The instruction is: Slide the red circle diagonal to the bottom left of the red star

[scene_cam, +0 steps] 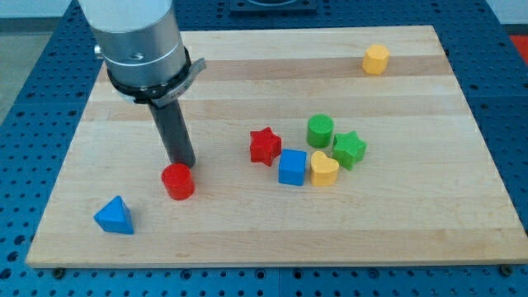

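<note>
Here the wooden table carries eight blocks and lies under one arm, which ends in a dark rod with no gripper, so nothing is grasped. My tip sits just above the red circle, touching its upper edge or very nearly. The red circle lies well to the left of, and lower than, the red star. Right of the star cluster a blue cube, a yellow heart, a green star and a green cylinder. A blue triangle lies near the view's bottom left; a yellow hexagon sits near the top right.
</note>
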You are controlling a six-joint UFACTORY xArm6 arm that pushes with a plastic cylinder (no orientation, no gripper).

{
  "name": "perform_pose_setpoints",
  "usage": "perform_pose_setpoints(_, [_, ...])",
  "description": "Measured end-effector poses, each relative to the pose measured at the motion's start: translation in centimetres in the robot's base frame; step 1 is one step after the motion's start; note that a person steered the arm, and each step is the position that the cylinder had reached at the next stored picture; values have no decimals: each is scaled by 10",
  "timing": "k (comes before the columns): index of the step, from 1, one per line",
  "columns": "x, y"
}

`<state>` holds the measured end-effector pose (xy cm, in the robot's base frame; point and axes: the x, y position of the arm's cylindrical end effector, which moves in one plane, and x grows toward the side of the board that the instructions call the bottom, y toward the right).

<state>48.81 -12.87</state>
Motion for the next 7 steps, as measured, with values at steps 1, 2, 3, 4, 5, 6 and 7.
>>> perform_pose_setpoints(1, [0,0])
perform_pose_setpoints(2, [7,0])
perform_pose_setpoints(3, [-17,17])
perform_pose_setpoints(4, [-21,30])
perform_pose_setpoints(5, [10,25])
perform_pose_setpoints(6, [14,19])
perform_pose_setpoints(7, [14,17])
